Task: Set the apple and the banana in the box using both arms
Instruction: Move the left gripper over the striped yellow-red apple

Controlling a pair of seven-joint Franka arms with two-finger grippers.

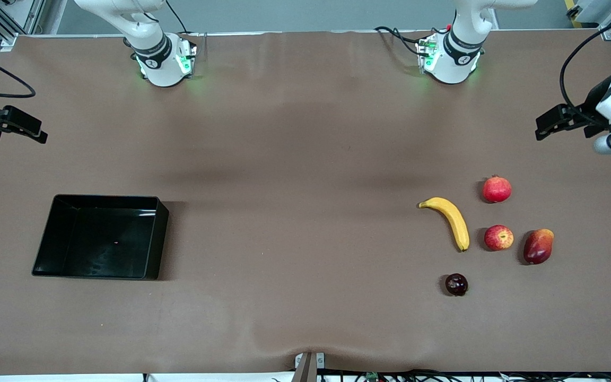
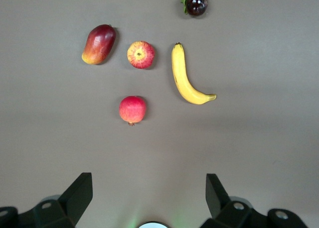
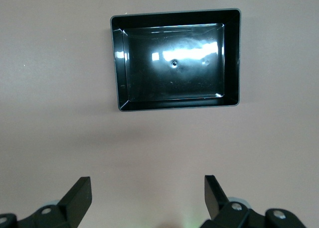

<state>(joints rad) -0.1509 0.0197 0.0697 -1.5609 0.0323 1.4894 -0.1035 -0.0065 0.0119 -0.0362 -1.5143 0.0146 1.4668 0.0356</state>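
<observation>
The apple (image 1: pixel 498 237), red with yellow streaks, lies on the brown table toward the left arm's end. The curved yellow banana (image 1: pixel 450 220) lies beside it. Both show in the left wrist view, apple (image 2: pixel 141 55) and banana (image 2: pixel 187 78). The black box (image 1: pixel 157 239) sits empty toward the right arm's end and shows in the right wrist view (image 3: pixel 232 58). My left gripper (image 1: pixel 547 124) (image 2: pixel 149 183) is open and empty, up over bare table at the left arm's end. My right gripper (image 1: pixel 32 127) (image 3: pixel 148 185) is open and empty, up over bare table at the right arm's end.
A plain red round fruit with a crown tip (image 1: pixel 497 189) (image 2: pixel 132 109) lies farther from the front camera than the apple. An elongated dark red-orange fruit (image 1: pixel 538 246) (image 2: pixel 98 44) lies beside the apple. A small dark round fruit (image 1: pixel 456 284) (image 2: pixel 196 2) lies nearest the camera.
</observation>
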